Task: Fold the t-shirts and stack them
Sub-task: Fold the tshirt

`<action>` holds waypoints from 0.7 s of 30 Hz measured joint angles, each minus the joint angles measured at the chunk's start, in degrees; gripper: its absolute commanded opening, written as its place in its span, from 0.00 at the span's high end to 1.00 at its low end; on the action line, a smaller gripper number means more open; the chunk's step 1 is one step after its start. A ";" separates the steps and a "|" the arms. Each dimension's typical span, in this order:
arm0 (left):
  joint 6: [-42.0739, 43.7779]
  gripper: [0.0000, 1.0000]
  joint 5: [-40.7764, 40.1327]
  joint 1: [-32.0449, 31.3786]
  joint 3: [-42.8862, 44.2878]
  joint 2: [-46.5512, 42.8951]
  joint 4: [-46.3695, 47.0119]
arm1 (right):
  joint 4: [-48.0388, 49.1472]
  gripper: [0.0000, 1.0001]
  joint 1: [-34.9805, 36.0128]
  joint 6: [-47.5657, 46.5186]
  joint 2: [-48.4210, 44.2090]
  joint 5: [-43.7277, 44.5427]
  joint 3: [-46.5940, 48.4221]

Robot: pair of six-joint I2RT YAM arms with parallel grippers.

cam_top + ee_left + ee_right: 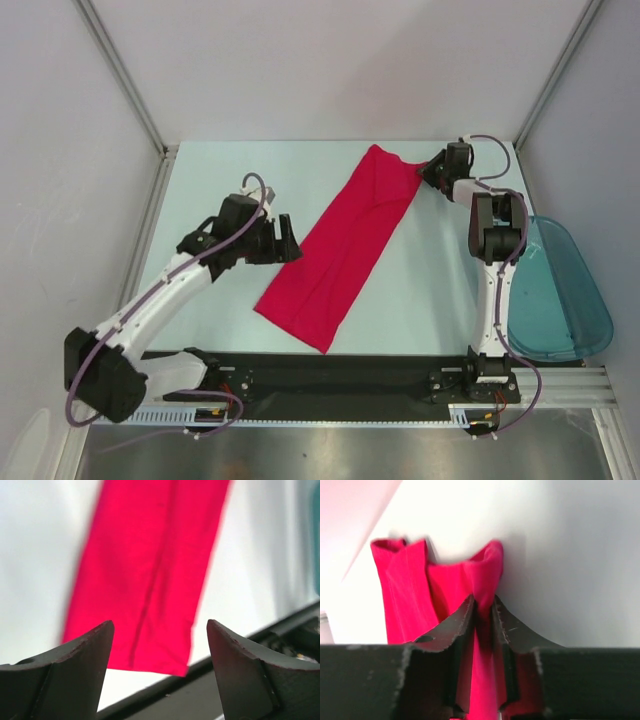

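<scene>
Tabletop (230,180), pale and matte, filled the top view, boxed in by plain white walls (330,60) behind the table and on both its sides. A black rail (330,375) ran along the table's near edge.

There it was: 1 red t-shirt (340,250), folded into a long narrow strip. It lay flat and slantwise, from the table's far right down toward its near middle.

The right gripper (425,172) sat at the table's far right, on the strip's far end. The top view could not settle its grip, but the right wrist view did. There both fingers (462,620) were pinched together on a raised ridge of red cloth, with more cloth bunched up beyond them.

The left gripper (285,240) hung left of the table's middle, just beside the strip's long edge. From the left wrist view its 2 fingertips stood wide apart with nothing between them. That view also showed a lengthwise crease in the cloth and the squared near hem.

Count: 1 t-shirt, 2 arms, 2 grippers and 1 translucent teal bin (560,290) at the table's right edge.
</scene>
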 measured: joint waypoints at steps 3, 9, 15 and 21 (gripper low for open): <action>2.23 0.18 0.09 5.18 1.33 5.81 -0.76 | -0.59 0.82 0.31 0.85 4.44 -0.04 6.75; 3.43 0.12 0.70 10.60 -1.64 16.98 -0.11 | -3.89 0.75 1.66 1.05 13.79 -0.68 22.51; 3.43 0.12 0.50 10.54 -4.33 18.34 -0.07 | -6.80 0.43 2.05 -0.44 15.30 -2.27 27.39; 3.43 0.18 0.44 10.54 -6.29 18.38 1.27 | -17.70 0.43 -0.68 -3.37 9.42 -2.97 24.06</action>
